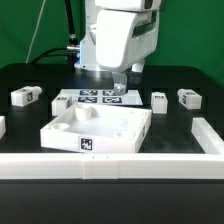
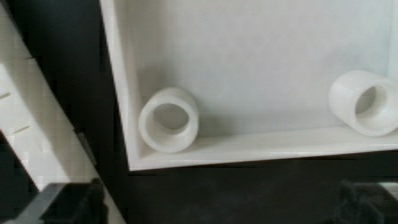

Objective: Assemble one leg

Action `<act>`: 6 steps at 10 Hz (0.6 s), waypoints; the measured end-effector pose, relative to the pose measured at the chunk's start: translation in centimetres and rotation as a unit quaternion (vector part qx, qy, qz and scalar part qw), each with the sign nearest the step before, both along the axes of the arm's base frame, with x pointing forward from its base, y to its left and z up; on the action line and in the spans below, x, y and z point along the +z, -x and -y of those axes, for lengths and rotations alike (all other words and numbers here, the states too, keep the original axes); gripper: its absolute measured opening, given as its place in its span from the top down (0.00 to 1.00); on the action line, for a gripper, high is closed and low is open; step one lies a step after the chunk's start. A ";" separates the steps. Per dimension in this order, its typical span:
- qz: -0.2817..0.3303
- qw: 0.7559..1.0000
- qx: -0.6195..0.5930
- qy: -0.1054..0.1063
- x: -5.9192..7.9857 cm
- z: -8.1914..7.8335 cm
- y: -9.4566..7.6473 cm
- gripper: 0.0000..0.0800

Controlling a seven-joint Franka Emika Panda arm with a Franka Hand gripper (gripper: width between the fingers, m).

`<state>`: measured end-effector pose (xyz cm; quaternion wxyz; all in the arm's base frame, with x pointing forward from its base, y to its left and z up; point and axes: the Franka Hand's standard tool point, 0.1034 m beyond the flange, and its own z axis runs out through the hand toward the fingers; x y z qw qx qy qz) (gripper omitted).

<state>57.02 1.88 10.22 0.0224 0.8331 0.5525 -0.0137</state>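
Four small white legs with tags lie on the black table: two at the exterior view's left (image 1: 25,96) and two at its right (image 1: 158,99) (image 1: 190,97). The large white square panel (image 1: 122,130) with a raised rim lies in the middle front. My gripper (image 1: 118,82) hangs by the panel's right edge and is open and empty. In the wrist view its dark fingertips (image 2: 63,205) stand wide apart around the gripper's middle (image 2: 214,205). That view looks down into the panel (image 2: 249,60), with two round sockets (image 2: 169,120) (image 2: 368,100) by its rim. No leg shows there.
The marker board (image 1: 92,97) lies flat behind the panel, under the arm. A white rail (image 1: 110,165) runs along the table's front and up the exterior view's right side (image 1: 207,135). A white strip (image 2: 27,120) shows beside the panel in the wrist view.
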 end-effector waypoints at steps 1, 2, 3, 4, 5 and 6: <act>0.000 1.000 0.000 0.000 0.0 0.0 0.0 0.19; 0.000 1.000 0.000 0.000 0.0 0.0 0.0 0.19; 0.001 1.000 0.000 -0.001 -0.1 0.0 0.1 0.19; 0.012 1.000 0.005 -0.005 -0.7 -0.1 1.4 0.19; 0.021 1.000 0.020 -0.009 -1.6 -0.2 4.2 0.19; 0.011 1.000 0.023 -0.010 -2.4 0.1 6.2 0.19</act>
